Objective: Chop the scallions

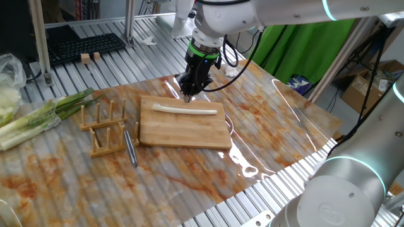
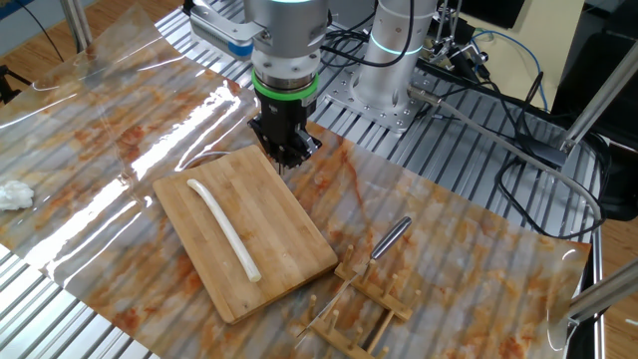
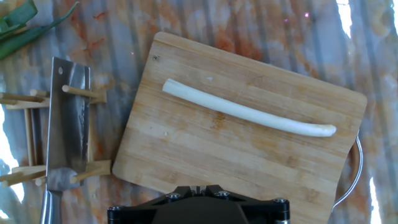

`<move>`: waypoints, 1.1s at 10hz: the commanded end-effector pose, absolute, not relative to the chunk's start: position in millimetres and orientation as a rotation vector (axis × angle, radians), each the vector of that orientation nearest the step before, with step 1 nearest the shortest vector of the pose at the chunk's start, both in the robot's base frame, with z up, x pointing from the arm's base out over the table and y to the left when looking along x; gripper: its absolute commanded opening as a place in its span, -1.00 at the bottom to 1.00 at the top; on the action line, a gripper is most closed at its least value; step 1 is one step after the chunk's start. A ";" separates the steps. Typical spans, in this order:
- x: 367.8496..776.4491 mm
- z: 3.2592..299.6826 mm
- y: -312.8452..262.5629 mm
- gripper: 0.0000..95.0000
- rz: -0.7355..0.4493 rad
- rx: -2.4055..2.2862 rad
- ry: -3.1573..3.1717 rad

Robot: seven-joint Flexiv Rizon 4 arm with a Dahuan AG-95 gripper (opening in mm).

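A: What's on your marbled table (image 1: 265,132)?
B: A wooden board (image 1: 183,126), a single white scallion stalk lying whole across it.
A: Your gripper (image 1: 189,94)?
B: Fingers together, holding nothing, at the board's twelve o'clock edge.

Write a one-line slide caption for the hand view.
Whole scallion stalk lies uncut across the wooden cutting board; the knife rests in its wooden rack alongside.

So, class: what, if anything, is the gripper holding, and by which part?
Nothing. The gripper is shut and empty above the board's edge; the scallion lies untouched.
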State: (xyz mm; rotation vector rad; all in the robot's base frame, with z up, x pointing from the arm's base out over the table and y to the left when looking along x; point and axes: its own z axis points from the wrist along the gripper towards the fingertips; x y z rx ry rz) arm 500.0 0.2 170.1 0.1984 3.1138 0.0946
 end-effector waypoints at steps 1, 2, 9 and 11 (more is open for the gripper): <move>500.2 169.5 0.3 -1.00 0.096 0.199 3.113; 500.2 169.3 0.4 -1.00 0.097 0.202 3.113; 500.7 168.2 1.7 -1.00 0.104 0.208 3.112; 500.7 168.1 2.2 -1.00 0.104 0.209 3.112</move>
